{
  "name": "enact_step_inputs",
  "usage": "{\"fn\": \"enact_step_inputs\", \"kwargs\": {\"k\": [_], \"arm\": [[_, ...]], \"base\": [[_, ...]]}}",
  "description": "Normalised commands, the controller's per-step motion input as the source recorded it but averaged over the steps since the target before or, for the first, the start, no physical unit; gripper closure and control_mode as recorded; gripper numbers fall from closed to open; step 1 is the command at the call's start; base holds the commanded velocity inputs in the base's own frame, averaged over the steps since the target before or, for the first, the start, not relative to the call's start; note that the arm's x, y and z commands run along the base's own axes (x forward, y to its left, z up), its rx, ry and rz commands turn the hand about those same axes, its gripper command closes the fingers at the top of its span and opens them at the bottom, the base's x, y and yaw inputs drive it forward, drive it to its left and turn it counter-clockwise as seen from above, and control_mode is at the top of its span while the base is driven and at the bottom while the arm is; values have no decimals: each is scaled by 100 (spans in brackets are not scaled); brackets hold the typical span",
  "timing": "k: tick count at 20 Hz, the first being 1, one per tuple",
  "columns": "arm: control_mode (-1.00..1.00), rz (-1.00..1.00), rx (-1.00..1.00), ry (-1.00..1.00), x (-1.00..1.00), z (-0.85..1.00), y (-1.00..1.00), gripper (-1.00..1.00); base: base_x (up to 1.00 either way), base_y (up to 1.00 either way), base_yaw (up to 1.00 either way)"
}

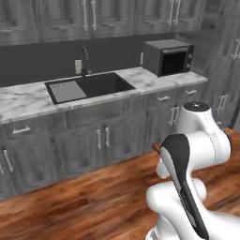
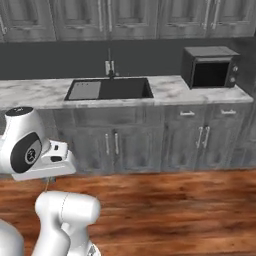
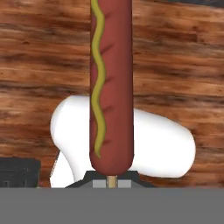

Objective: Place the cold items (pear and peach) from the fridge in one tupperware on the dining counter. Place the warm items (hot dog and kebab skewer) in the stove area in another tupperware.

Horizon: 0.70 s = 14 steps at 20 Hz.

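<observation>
The hot dog [image 3: 110,83], striped with mustard, stands lengthwise out of the claw [image 3: 112,180], which is pinched on the stick at its base, above the wooden floor [image 3: 175,57]. It is probably light, soft and slick, so the stick is the safest hold. The bench [image 1: 28,101] with sink [image 1: 89,86] and microwave [image 1: 168,57] lies ahead.

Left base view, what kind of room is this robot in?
A home kitchen, most likely: a black sink with a faucet set in a marble counter, a black microwave at its end, and grey wooden cabinets above and below.
</observation>
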Motion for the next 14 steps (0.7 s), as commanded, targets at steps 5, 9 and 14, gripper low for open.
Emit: {"fn": "enact_step_inputs", "kwargs": {"k": [5,9,14], "arm": [[100,0,0,0,0,0,0,100],[100,0,0,0,0,0,0,100],[100,0,0,0,0,0,0,100]], "base": [[100,-14,66],[97,-14,76],[87,-7,85]]}}
